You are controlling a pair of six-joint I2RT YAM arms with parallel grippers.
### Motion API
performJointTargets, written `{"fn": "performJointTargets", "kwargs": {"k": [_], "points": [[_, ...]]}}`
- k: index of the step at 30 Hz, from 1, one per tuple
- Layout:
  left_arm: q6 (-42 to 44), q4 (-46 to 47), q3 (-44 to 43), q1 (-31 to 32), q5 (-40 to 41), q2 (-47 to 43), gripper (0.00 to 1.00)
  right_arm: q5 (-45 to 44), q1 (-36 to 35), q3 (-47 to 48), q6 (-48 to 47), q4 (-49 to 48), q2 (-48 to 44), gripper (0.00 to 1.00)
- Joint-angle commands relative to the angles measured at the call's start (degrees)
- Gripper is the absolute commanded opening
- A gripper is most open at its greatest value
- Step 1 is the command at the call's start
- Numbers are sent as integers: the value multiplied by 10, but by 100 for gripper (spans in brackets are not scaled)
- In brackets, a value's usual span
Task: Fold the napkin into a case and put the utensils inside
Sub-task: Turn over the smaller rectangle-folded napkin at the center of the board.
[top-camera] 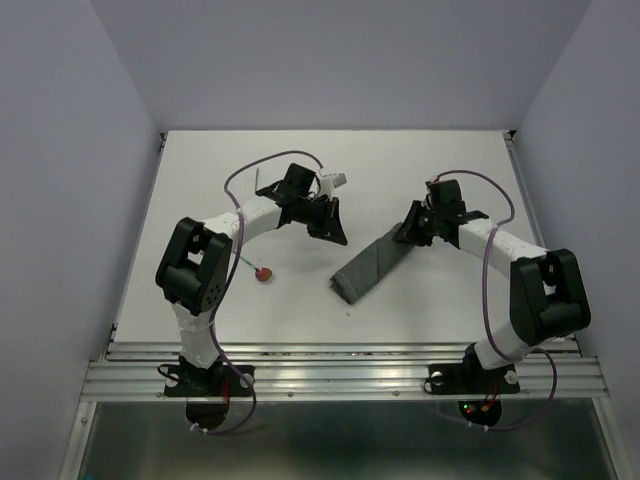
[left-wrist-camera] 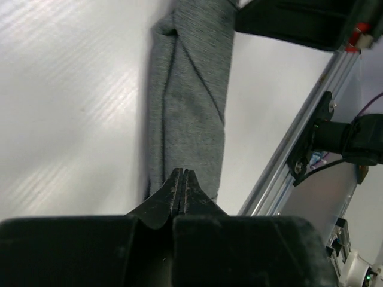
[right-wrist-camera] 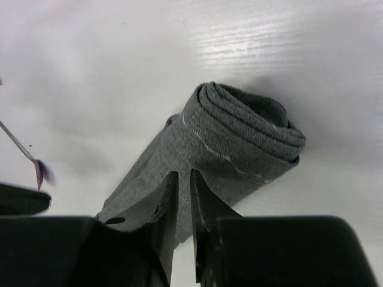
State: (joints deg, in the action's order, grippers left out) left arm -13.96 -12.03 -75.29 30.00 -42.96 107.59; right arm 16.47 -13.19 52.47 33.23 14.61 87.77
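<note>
The napkin lies as a narrow grey case point(top-camera: 372, 265), slanting from the table's middle toward the right arm. Its layered far end point(right-wrist-camera: 251, 122) shows in the right wrist view. My left gripper point(top-camera: 335, 235) hangs over the case's left side, and its jaws point(left-wrist-camera: 182, 171) are pressed shut with nothing seen between them; the case point(left-wrist-camera: 191, 89) stretches away beyond them. My right gripper point(top-camera: 408, 235) sits at the case's upper right end, its fingers point(right-wrist-camera: 184, 174) a narrow gap apart with the cloth behind. The red-bowled spoon point(top-camera: 263, 274) lies left of the case. A thin utensil tip point(right-wrist-camera: 37, 170) shows blurred.
The metal rail point(top-camera: 340, 372) with both arm bases runs along the near table edge; it also appears at the right of the left wrist view as the rail point(left-wrist-camera: 299, 137). White walls close in the table at the back and sides. A purple cable point(top-camera: 250, 172) loops off the left arm.
</note>
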Motion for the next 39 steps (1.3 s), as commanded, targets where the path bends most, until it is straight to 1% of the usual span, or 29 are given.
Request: {"fn": "performJointTargets", "kwargs": {"k": [1,2,3,6,10,14,21,25,28,30,31,33,34,36,38,39], "points": [[-33,46,41,45,15,-39,0,-13,-3,43,3,-39,41,19],[-36,46,44,45,15,-39,0,-14,-3,47,3,-41,49,19],[-37,47,47,64,30,-38,0,-26,-3,51,4,-43,60,19],[-42,51,58,88,60,-27,0,-42,-3,67,10,-43,104,19],[-45,57,77,91,102,-11,0,-64,-3,72,18,-49,139,17],[-15,27,80,91,156,12,0,-93,-3,73,23,-49,157,17],[-1,21,78,91,173,43,0,-100,-3,79,33,-56,174,17],[2,18,55,90,184,60,0,-106,-3,88,35,-58,186,17],[7,4,17,85,204,74,0,-121,-3,107,32,-65,201,17],[8,-2,-12,73,203,84,0,-136,-3,133,27,-64,223,17],[18,-18,-36,69,203,89,5,-139,-3,151,22,-63,234,17],[30,-44,-61,64,222,88,10,-138,-3,175,16,-51,240,17],[35,-54,-71,61,230,83,18,-137,-3,185,12,-43,239,17],[45,-75,-89,57,243,62,28,-126,-3,205,8,-37,225,19],[45,-87,-97,49,249,46,29,-121,-3,214,6,-32,211,25],[44,-91,-103,46,256,30,29,-116,-3,221,5,-29,197,30]]}}
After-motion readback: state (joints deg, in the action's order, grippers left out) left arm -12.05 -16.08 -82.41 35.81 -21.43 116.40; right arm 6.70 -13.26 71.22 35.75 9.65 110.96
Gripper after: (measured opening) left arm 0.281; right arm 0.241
